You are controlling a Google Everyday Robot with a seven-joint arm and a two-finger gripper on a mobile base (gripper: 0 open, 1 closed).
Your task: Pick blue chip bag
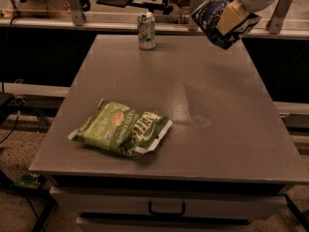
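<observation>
Above the far right corner of the table [217, 95], gripper [228, 20], jaws apparently tight on the blue chip bag [208, 12]

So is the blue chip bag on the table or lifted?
Lifted off. The gripper clamps the blue chip bag in the air above the table's far right corner.

grey worktop [217, 95]: large green chip bag [120, 128] lying flat near front left, white lettering up. soda can [147, 30] upright at far edge, left of centre, well apart from the green bag. drawer [166, 203] with dark handle below front edge. end effector [227, 21] raised over far right corner.
</observation>
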